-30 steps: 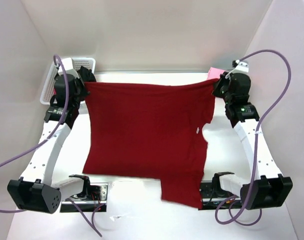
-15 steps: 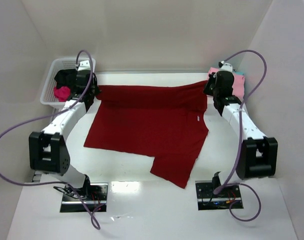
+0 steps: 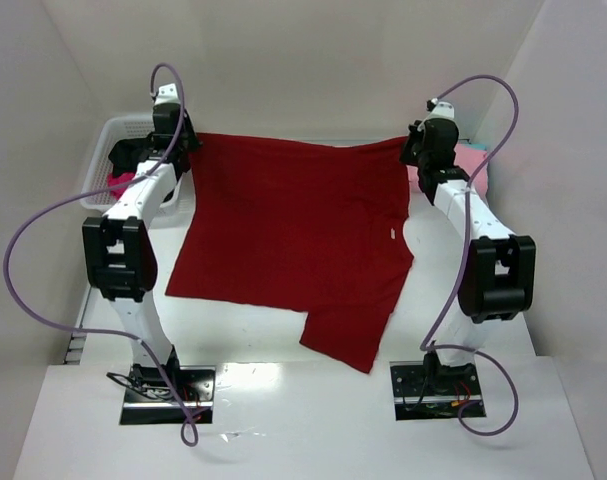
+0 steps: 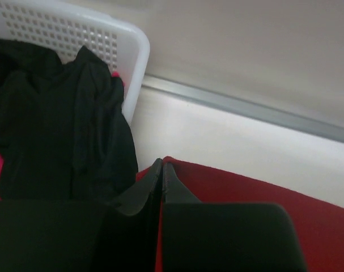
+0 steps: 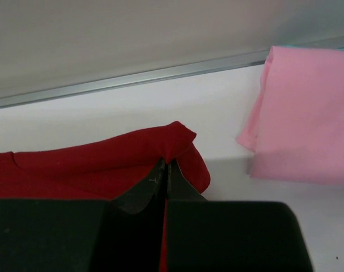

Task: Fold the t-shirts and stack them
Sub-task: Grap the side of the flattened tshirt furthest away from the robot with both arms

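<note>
Dark red t-shirt (image 3: pixel 293 230): soft matte knit, far edge held up above the white table (image 3: pixel 243 335), only the near part lying on it, one short sleeve flopped out on the side away from the white basket (image 3: pixel 105 152). Its far edge runs taut between the two pincers, starting just beside the basket.

Basket: perforated plastic with rounded corners, holding a crumpled black shirt (image 4: pixel 58 124) and a magenta one (image 3: pixel 118 183).

Light pink shirt (image 5: pixel 302 124): folded square, beyond the red shirt's corner farthest from the basket.

Left gripper (image 4: pixel 162 167): clenched on the red corner next to the basket. Right gripper (image 5: pixel 165 164): clenched on a bunched fold at the opposite corner.

Both arms reach far forward, elbows raised, wrists tipped down.
</note>
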